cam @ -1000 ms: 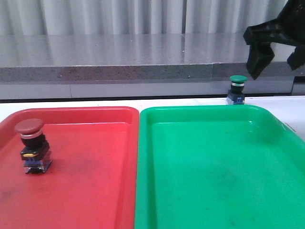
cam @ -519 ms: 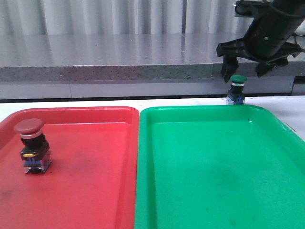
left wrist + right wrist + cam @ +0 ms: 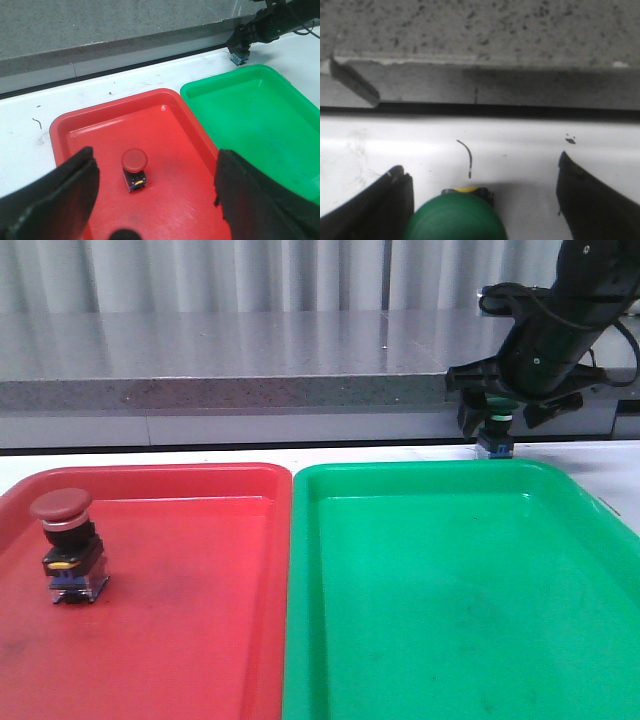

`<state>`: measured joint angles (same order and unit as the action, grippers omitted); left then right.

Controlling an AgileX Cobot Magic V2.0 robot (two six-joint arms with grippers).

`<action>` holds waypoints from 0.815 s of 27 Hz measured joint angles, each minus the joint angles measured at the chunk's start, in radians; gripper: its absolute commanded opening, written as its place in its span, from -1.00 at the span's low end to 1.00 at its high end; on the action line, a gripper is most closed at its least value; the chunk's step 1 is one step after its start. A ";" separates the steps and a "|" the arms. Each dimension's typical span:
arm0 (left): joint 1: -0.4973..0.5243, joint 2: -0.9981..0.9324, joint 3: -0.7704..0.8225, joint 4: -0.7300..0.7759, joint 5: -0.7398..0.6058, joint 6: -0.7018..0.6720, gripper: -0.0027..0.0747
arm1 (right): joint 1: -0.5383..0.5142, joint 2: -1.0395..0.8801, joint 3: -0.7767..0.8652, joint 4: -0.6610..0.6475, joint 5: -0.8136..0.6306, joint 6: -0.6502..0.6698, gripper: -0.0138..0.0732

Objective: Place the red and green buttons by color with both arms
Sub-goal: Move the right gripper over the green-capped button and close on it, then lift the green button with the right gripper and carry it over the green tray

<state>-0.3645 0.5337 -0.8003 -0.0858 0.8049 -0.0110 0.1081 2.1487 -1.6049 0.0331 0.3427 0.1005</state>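
Dark-red mushroom-cap push-button [image 3: 66, 545] sits in red plastic tray [image 3: 200, 480] — done; right gripper [image 3: 510, 412], jaws wide, straddles green-capped push-button [image 3: 495, 435] upper right — grasp & placing left.

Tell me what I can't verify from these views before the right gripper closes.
- Green button, front view: the right gripper's finger depth relative to its cap is unclear, so contact can't be judged.
- Green button, right wrist view: the picture's edge cuts off its body.
- Left gripper, left wrist view: only its blurred, spread fingers show.
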 measured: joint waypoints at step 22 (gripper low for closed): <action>0.000 0.000 0.000 0.000 0.000 0.000 0.31 | 0.000 -0.058 -0.058 0.000 0.141 0.000 -0.09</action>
<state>-0.3645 0.5337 -0.8003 -0.0858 0.8049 -0.0110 0.1081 2.0910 -1.6631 0.0331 0.4833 0.1005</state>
